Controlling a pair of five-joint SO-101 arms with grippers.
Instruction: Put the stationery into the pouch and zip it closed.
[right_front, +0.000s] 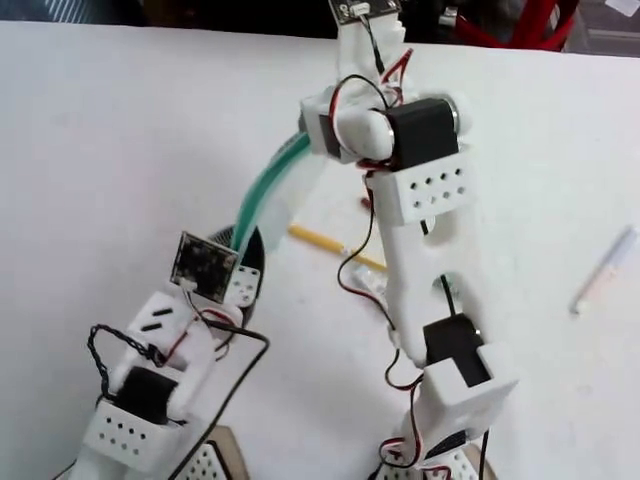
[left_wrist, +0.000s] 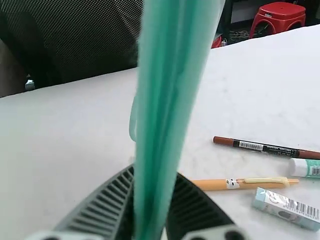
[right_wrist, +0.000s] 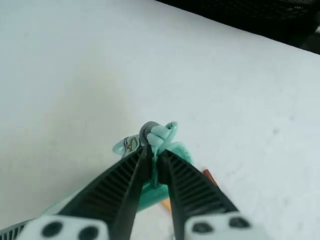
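A teal translucent pouch (right_front: 268, 192) hangs stretched above the table between my two grippers. My left gripper (right_front: 247, 250) is shut on one end of it; in the left wrist view the pouch (left_wrist: 165, 100) rises from between the left gripper's (left_wrist: 154, 172) jaws. At the far end, my right gripper (right_front: 313, 135) is shut on the zip pull (right_wrist: 159, 134), a teal loop with a grey ring, pinched at the tips of the right gripper (right_wrist: 154, 151). On the table lie a brown pen (left_wrist: 265, 147), an orange pen (left_wrist: 240, 183), a white tube (left_wrist: 305, 167) and a wrapped eraser (left_wrist: 285, 207).
The orange pen (right_front: 325, 242) lies under the right arm in the high view. A pale pen (right_front: 605, 270) rests far to the right on the white table (right_front: 120, 150). A red stool (left_wrist: 280, 15) and a dark mesh chair (left_wrist: 70, 35) stand beyond the table's edge.
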